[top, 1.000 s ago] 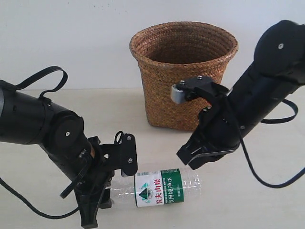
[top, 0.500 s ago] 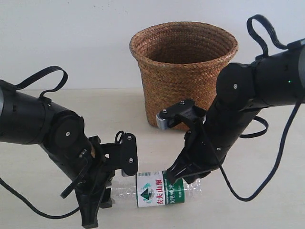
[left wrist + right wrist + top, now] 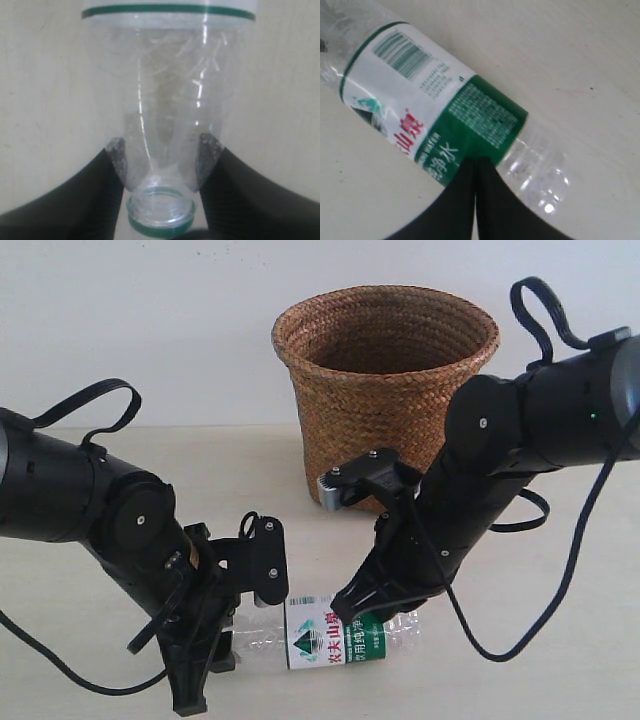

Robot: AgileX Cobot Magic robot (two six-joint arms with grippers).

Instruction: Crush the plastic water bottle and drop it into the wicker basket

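Note:
The plastic water bottle [image 3: 335, 636] lies on its side on the pale table, label facing the exterior camera. My left gripper [image 3: 222, 642] is shut on its clear shoulder just behind the neck. In the left wrist view the two fingertips [image 3: 116, 151] press into the plastic either side of the bottle [image 3: 167, 90], above an open mouth with a green ring [image 3: 161, 225]. My right gripper [image 3: 347, 612] is shut with nothing between its fingers. Its joined tips [image 3: 475, 161] rest on the green part of the label [image 3: 470, 120]. The wicker basket [image 3: 385, 390] stands upright behind the bottle.
The right arm's black body [image 3: 480, 490] leans down in front of the basket's lower right side. Cables [image 3: 90, 400] loop off both arms. The table edge meets a white wall behind the basket.
The right arm has swung down and to the left from beside the basket, and its shut fingertips now touch the bottle's label. The left gripper and bottle have hardly moved.

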